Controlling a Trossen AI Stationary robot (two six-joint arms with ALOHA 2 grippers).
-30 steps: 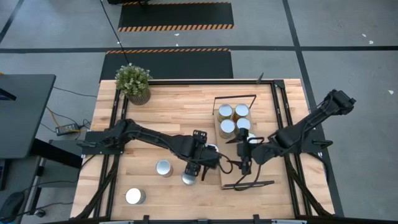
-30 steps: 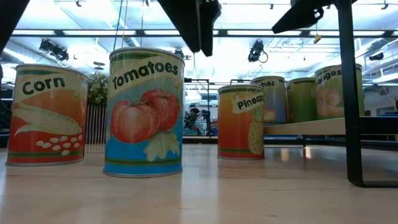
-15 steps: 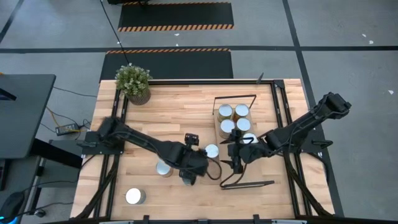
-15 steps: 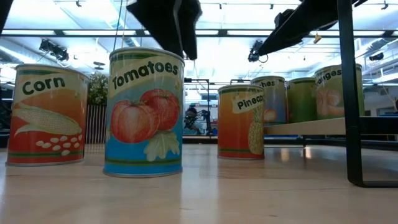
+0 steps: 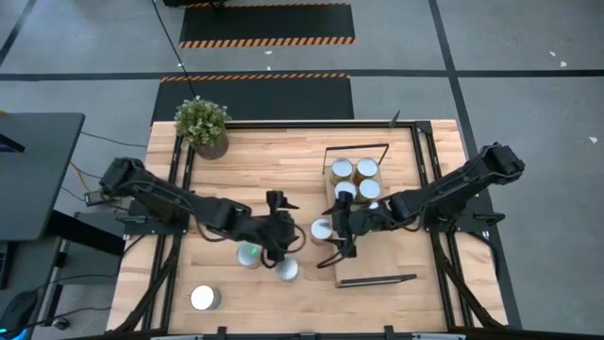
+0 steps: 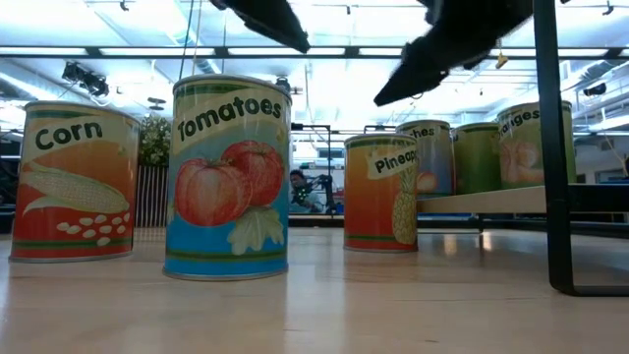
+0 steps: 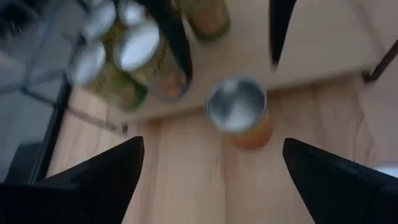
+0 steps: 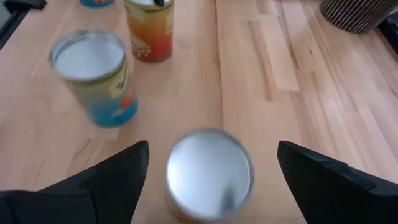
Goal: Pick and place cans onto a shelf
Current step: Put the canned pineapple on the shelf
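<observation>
A can with a pineapple label (image 5: pixel 322 229) stands on the table against the shelf's (image 5: pixel 351 247) left long edge. My right gripper (image 5: pixel 336 236) hovers open just above it, a finger out to either side of its silver top (image 8: pixel 209 173), touching nothing. My left gripper (image 5: pixel 293 236) is open a little to its left and faces it (image 7: pixel 239 113) from above. Three more cans (image 5: pixel 248 253) (image 5: pixel 287 269) (image 5: pixel 205 297) stand loose on the table. Several cans (image 5: pixel 354 179) stand on the shelf's far end.
A potted plant (image 5: pixel 202 126) stands at the table's far left corner. The shelf's black wire frames (image 5: pixel 375 280) rise at both short ends, and its near half is bare board. In the low view both grippers (image 6: pixel 267 18) (image 6: pixel 418 71) hang above can height.
My left gripper has risen a little and tipped from pointing steeply down to a shallower slant. My right gripper has gone toward the table's left edge, off the shelf board and over the pineapple can, sinking a little. No can has moved.
</observation>
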